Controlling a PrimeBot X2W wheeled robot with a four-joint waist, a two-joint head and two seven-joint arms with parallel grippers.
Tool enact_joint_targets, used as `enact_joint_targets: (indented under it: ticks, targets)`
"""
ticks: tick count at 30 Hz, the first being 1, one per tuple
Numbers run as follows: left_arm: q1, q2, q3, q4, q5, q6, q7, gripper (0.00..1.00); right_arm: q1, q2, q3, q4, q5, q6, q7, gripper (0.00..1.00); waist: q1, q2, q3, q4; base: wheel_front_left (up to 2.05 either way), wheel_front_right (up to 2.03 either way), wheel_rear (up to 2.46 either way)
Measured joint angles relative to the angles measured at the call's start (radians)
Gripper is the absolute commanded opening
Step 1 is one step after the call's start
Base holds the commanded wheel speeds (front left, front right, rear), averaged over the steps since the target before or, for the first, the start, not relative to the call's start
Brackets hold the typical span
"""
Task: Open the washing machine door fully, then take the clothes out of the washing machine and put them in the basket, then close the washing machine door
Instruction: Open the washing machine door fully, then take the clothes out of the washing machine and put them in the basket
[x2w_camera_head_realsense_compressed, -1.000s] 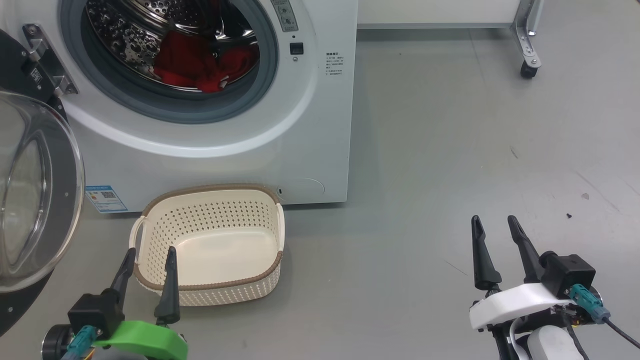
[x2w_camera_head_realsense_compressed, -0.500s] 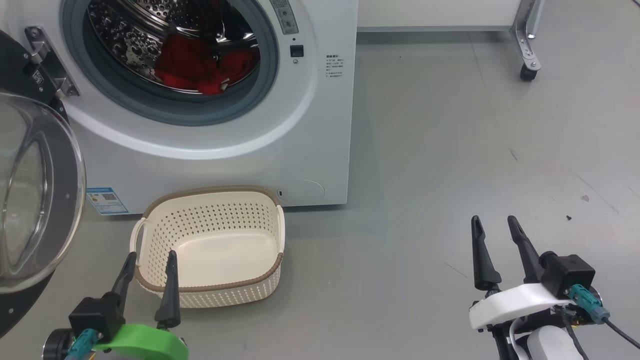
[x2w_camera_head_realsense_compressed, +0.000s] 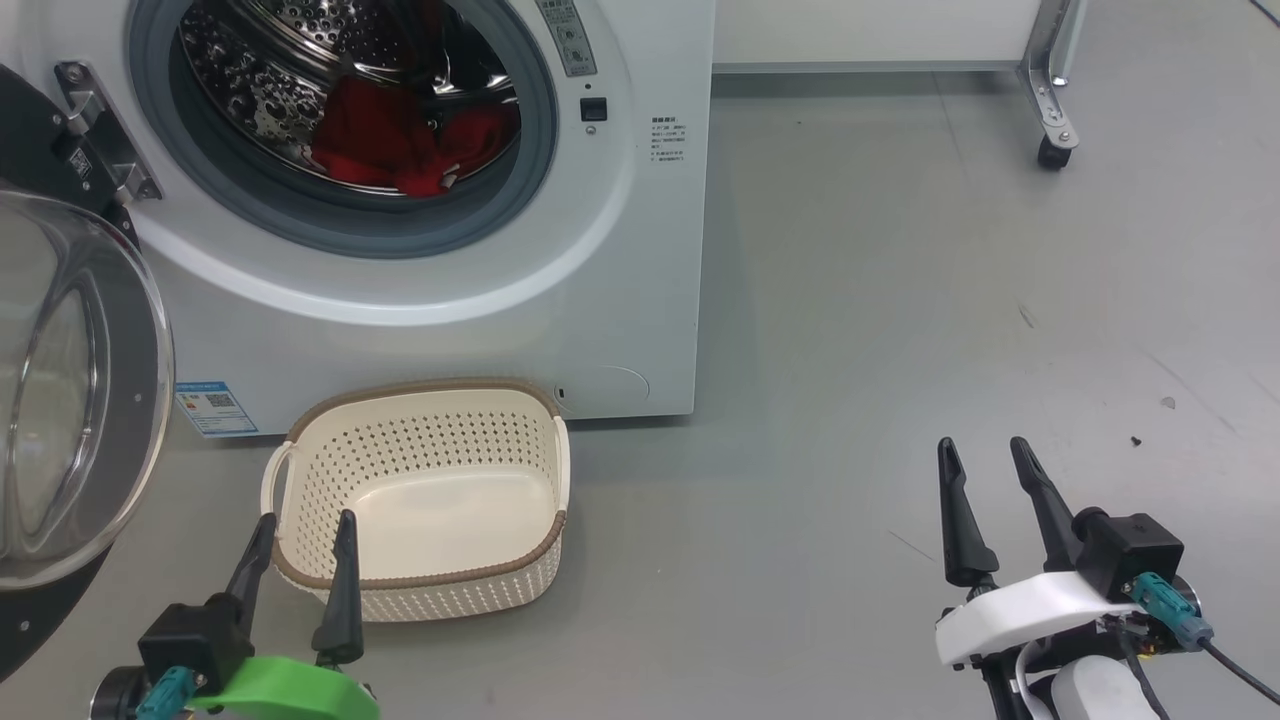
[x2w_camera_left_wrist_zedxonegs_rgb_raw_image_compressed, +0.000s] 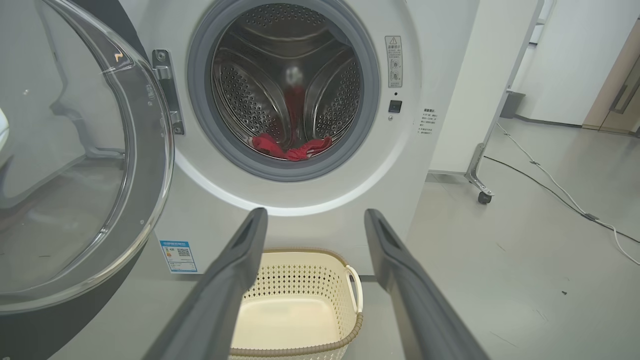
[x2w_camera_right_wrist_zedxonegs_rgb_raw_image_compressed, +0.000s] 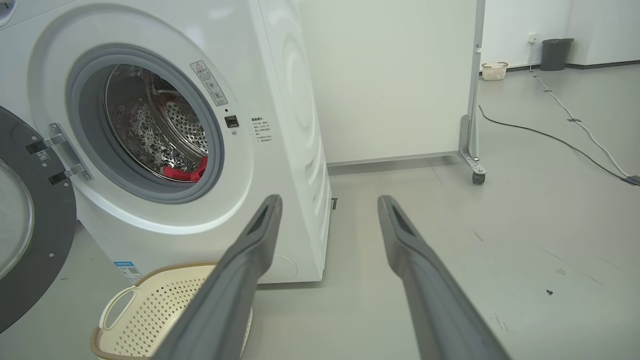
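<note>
The washer (x2w_camera_head_realsense_compressed: 600, 300) stands at the far left, big and white, with its round mouth open to you. The door (x2w_camera_head_realsense_compressed: 155, 360) is swung out to the left on its hinge, and it looks as wide open as it will go. So you can count the first job as done.

In the last second, everything in the head view has slid down a little, all together. That is the head looking up a bit. Nothing on the floor (x2w_camera_head_realsense_compressed: 900, 300) has moved. You now see a little more of the drum, which is good, because that is where you must reach.

The basket (x2w_camera_head_realsense_compressed: 450, 600) sits on the floor just in front of the washer, below the mouth. It has nothing in it.

The clothes (x2w_camera_head_realsense_compressed: 400, 140) are red and lie in a heap at the bottom of the drum. None have come out yet.

The left gripper (x2w_camera_head_realsense_compressed: 307, 517) hangs low at the near left of the basket. Its fingers are spread and hold nothing. The right gripper (x2w_camera_head_realsense_compressed: 982, 442) hangs over bare floor, well off to the right. Its fingers are spread too, with nothing between them. Both have kept their spots at the bottom of the view.

Next, I think the left gripper should go up and into the drum, as it is nearer.
</note>
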Motion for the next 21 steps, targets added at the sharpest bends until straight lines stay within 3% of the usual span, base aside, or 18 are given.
enact_joint_targets:
  ticks: [6, 21]
  targets:
    - [0.001, -0.006, -0.014, -0.006, -0.026, -0.037, 0.0, 1.0, 0.0, 0.0, 0.001, 0.0, 0.0, 0.0, 0.0, 1.0, 0.0, 0.0, 0.0, 0.0, 0.02, -0.07, 0.05]
    - [0.001, -0.006, -0.008, -0.014, -0.03, -0.037, 0.0, 1.0, 0.001, 0.002, -0.001, 0.0, 0.0, 0.0, 0.0, 1.0, 0.0, 0.0, 0.007, 0.002, 0.4, -0.52, 0.13]
